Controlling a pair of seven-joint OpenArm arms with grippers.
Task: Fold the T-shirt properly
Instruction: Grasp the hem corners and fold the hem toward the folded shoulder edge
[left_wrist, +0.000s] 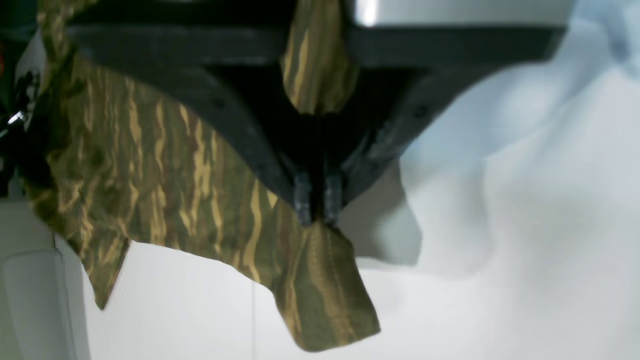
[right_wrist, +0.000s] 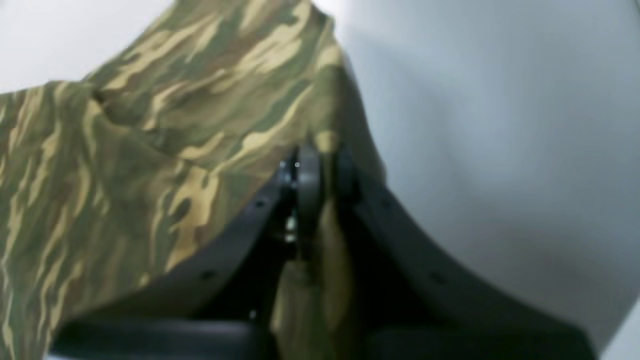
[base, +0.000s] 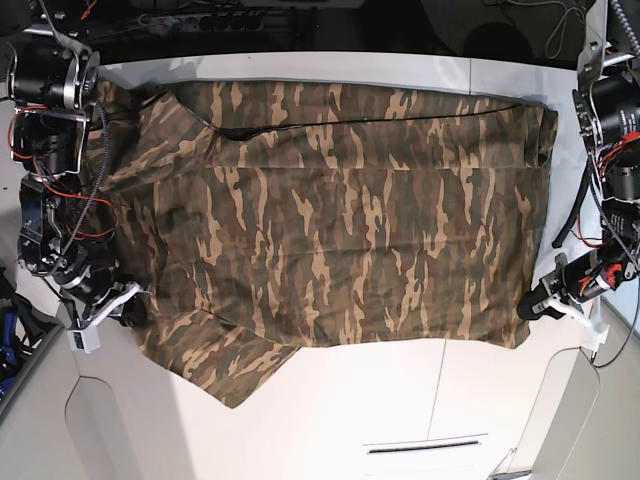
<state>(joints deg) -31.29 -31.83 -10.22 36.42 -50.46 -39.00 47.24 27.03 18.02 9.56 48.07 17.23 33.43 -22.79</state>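
The camouflage T-shirt (base: 330, 220) lies spread across the white table (base: 400, 395), with a sleeve trailing toward the front left. At the shirt's front right corner my left gripper (base: 532, 306) is shut on the cloth. The left wrist view has its black fingertips (left_wrist: 305, 200) pressed together on the T-shirt (left_wrist: 150, 175), a flap of hem hanging past them. My right gripper (base: 135, 312) is shut on the shirt's left edge near the sleeve. In the right wrist view the right gripper (right_wrist: 322, 155) pinches a fold of the T-shirt (right_wrist: 150, 125), with fabric bunched between the fingers.
Both arms' bases and red cables (base: 45, 120) stand at the table's left and right sides. A dark strip with wires (base: 230, 20) runs behind the table's back edge. The table's front has panel seams and a thin slot (base: 425, 445).
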